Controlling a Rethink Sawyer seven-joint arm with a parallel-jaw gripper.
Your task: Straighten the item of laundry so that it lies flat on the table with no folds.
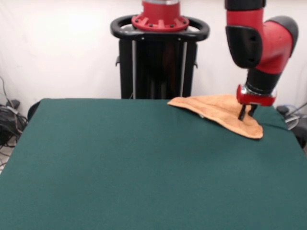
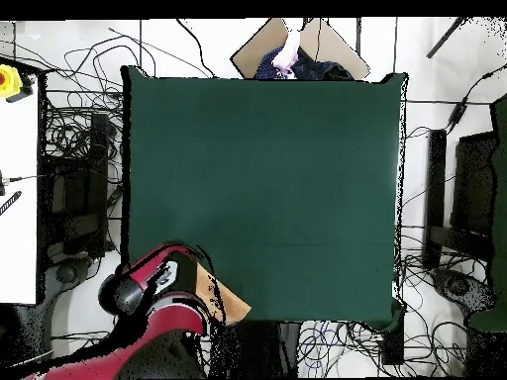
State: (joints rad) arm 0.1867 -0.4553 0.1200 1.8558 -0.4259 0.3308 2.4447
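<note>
Towel point(image 1: 218, 111) lies folded at the table's point(image 1: 144, 163) far corner by the pedestal point(image 1: 158, 52); it looks soft and light, so I'd grab a loose edge, though I can't tell the gripper's point(image 1: 246, 114) state.

Towel point(image 1: 218, 109) plain orange-tan; table point(image 1: 120, 158) dark green; arm point(image 1: 259, 38) red and black.
</note>
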